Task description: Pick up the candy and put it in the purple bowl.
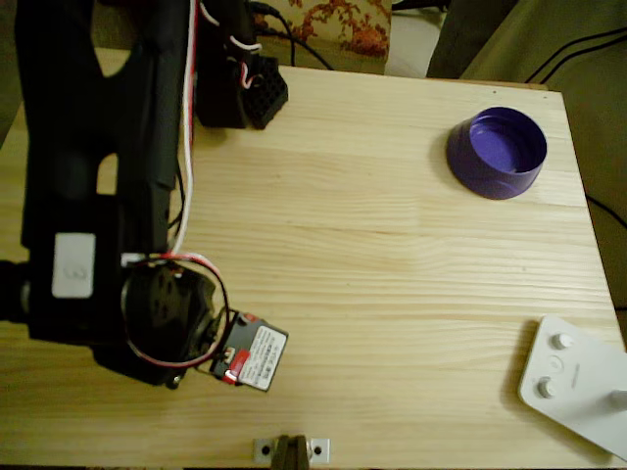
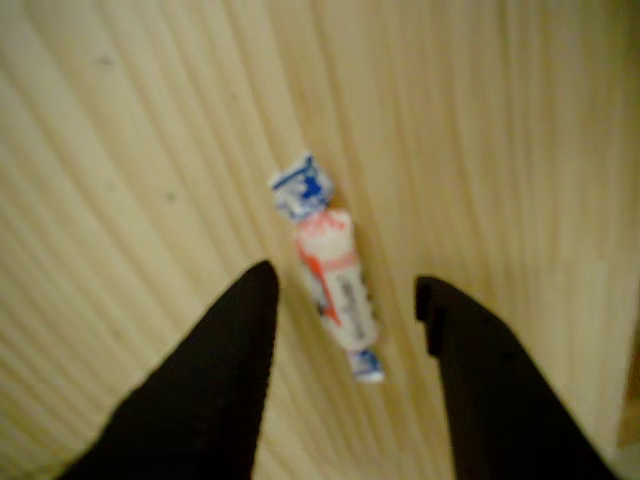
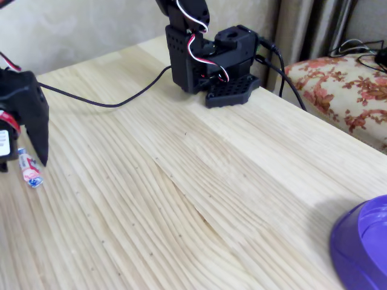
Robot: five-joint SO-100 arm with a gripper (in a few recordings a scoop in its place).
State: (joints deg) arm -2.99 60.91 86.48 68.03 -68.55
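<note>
The candy (image 2: pixel 335 280) lay on the table (image 1: pixel 392 294), and every place here is given from it. In the wrist view the gripper (image 2: pixel 345 290) stood over the candy, with one finger on its left and one on its right, both apart from it. In the fixed view the arm's base (image 3: pixel 205 54) stood far behind the candy (image 3: pixel 29 168) and to its right. The purple bowl (image 3: pixel 363 248) sat well apart from the candy, at the right edge of that view. In the overhead view the white device (image 1: pixel 578 382) lay on the table below the purple bowl (image 1: pixel 497 152).
</note>
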